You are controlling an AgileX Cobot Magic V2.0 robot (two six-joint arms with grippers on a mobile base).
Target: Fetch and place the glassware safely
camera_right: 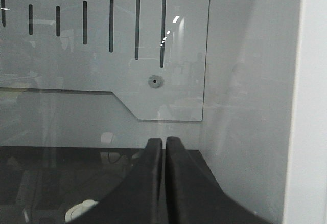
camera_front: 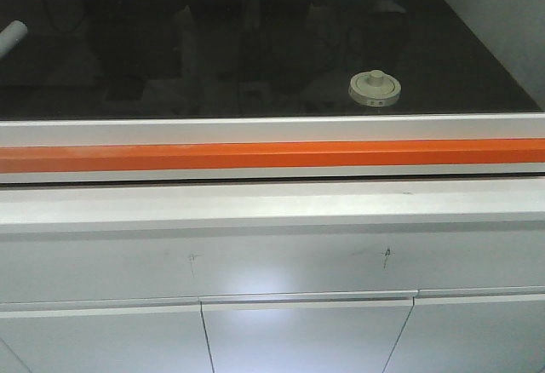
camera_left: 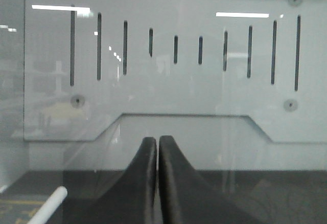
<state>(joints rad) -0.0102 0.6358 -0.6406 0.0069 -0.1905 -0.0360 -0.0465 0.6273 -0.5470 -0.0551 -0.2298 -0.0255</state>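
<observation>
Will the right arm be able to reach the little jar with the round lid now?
Probably not yet. The jar sits on the dark worktop behind what looks like a closed glass pane, full of reflections. The right gripper is shut and seems to be on the near side.

The worktop (camera_front: 255, 58) is glossy black, mirror-like; at its 3 o'clock the jar (camera_front: 375, 88) has a matt off-white lid; the front rail (camera_front: 272, 154) is smooth orange. The cabinet doors (camera_front: 306, 335) look satiny white; the left gripper (camera_left: 157, 142) and right gripper (camera_right: 164, 142) are matt black; the slotted panel (camera_left: 168, 88) is pale, smooth
</observation>
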